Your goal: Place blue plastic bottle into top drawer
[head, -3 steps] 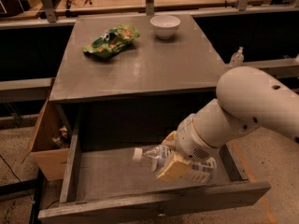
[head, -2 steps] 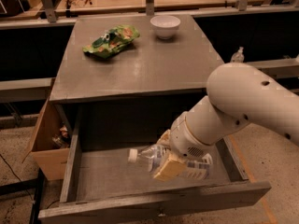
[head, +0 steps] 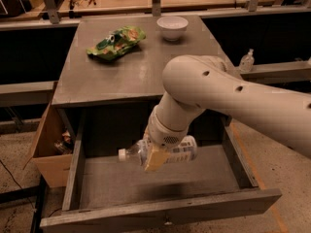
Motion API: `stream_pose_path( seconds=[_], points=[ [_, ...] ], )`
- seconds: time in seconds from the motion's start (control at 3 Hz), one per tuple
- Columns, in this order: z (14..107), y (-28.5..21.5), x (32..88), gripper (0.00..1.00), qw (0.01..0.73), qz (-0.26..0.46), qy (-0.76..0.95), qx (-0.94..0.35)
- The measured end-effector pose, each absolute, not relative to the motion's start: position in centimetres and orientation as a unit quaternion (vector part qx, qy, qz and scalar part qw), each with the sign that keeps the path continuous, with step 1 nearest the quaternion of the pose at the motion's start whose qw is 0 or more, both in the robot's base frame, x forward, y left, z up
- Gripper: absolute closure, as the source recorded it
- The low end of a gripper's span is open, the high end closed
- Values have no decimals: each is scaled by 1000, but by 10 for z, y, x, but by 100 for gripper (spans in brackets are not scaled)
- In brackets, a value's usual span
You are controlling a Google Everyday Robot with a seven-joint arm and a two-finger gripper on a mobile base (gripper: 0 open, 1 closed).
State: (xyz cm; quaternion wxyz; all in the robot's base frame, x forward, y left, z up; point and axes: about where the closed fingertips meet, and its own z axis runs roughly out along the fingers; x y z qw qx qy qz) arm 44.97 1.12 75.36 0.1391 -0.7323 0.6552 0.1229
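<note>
The blue plastic bottle (head: 180, 149), clear with a white cap pointing left, lies sideways in my gripper (head: 154, 155). The gripper is shut on its middle and holds it above the floor of the open top drawer (head: 146, 208), a wide shallow grey wooden drawer pulled out below the grey table (head: 141, 76). The bottle hangs over the middle of the drawer, nearer its back. My white arm comes in from the right and covers part of the bottle.
A green snack bag (head: 115, 41) and a white bowl (head: 172, 27) lie on the table top. A brown cardboard box (head: 46, 152) stands left of the drawer. A small clear pump-top bottle (head: 247, 60) stands on a ledge at right.
The arm with the bottle has swung left and toward the drawer's back; the bottle now hangs over the drawer's middle, still gripped.
</note>
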Motion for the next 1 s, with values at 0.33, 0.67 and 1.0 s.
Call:
stream_pose_path(
  seconds=[0.33,0.67,1.0],
  points=[
    [706,13,471,100,134,107,655,-736],
    [678,17,484,82,150,115,652,-735],
    [673,22,493,59,168,112,648,-734]
  ],
)
